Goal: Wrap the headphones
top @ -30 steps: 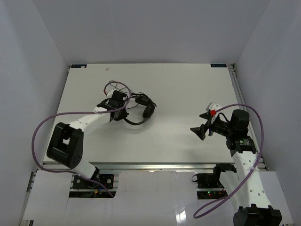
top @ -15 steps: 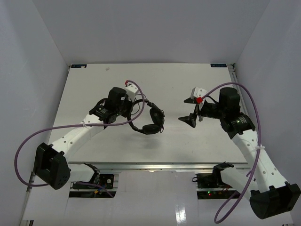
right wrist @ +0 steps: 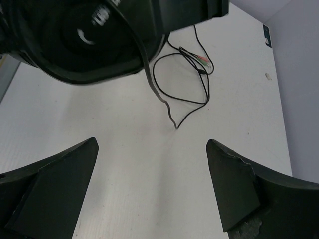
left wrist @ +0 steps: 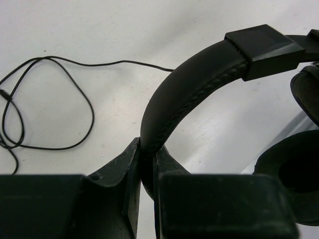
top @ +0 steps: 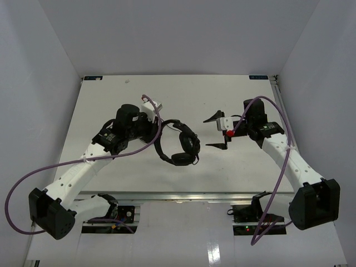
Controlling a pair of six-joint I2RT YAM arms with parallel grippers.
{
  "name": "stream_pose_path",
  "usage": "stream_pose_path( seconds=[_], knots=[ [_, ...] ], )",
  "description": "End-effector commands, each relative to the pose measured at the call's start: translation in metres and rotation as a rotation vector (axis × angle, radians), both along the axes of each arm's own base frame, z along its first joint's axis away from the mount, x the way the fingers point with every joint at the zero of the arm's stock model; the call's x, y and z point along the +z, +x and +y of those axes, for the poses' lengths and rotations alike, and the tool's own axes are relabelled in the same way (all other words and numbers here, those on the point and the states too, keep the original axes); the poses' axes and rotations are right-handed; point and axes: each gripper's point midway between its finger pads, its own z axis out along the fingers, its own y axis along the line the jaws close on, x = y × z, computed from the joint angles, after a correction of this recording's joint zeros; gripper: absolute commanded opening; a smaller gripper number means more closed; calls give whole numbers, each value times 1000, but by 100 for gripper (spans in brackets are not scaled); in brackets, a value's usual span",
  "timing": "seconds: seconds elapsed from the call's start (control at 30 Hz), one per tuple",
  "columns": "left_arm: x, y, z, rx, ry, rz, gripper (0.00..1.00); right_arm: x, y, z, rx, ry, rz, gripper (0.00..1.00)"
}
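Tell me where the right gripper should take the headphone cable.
Probably the short stretch hanging just below the earcup, approached sideways with the open right gripper. That part of the cable looks clear of the table, so the jaws can close across it; the rest lies flat in loops. The left gripper pins the headband.

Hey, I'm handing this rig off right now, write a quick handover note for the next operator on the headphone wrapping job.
Grippers: left gripper shut on the headband of the headphones; right gripper open, facing the earcups, touching nothing.
The cable lies in loose loops on the table.
Done: headphones grasped.
Left: wind the cable around them; nothing wrapped yet.
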Motion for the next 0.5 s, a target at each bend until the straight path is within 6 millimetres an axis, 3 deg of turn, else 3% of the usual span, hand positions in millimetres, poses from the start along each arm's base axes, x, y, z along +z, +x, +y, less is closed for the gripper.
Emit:
stream_pose_path(
  seconds=[0.0, 0.17, 0.3, 0.47],
  knots=[
    [37, -29, -17, -113, -152, 2, 0, 31, -8, 25, 170, 137, -39, 95],
    [51, -43, -22, -169, -196, 10, 0, 29, -19, 67, 270, 159, -37, 95],
    [66, -56, -23, -201, -236, 6, 0, 39, -22, 82, 332, 224, 153, 92],
    [73, -63, -24, -211, -267, 19, 0, 56, -50, 100, 404, 281, 298, 98]
  ],
)
